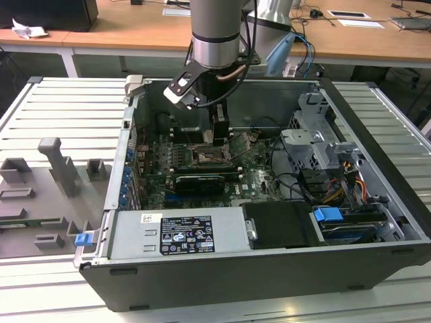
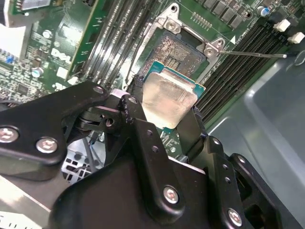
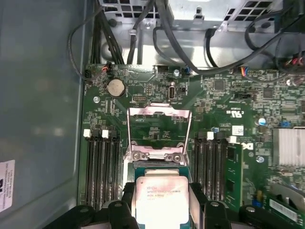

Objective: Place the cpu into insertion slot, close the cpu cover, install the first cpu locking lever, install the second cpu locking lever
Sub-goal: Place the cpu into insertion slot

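Black gripper [image 2: 166, 106] closed on small flat square cpu [image 2: 167, 98] with dull silver-tan metal top; fingers [image 2: 190, 131] clamp opposite edges. Cpu held near square dark insertion slot [image 2: 180, 51] with silvery rim, in green circuit board [image 3: 224, 102]; not seated. Thin silvery cpu cover [image 3: 159, 130] hinged up, open. Arm reaches into open grey computer case [image 1: 269, 269] on ribbed bench [image 1: 60, 108].

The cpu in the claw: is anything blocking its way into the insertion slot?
Nothing visible does. The gripper holds the cpu over the bare insertion slot; the cpu cover stands swung open.
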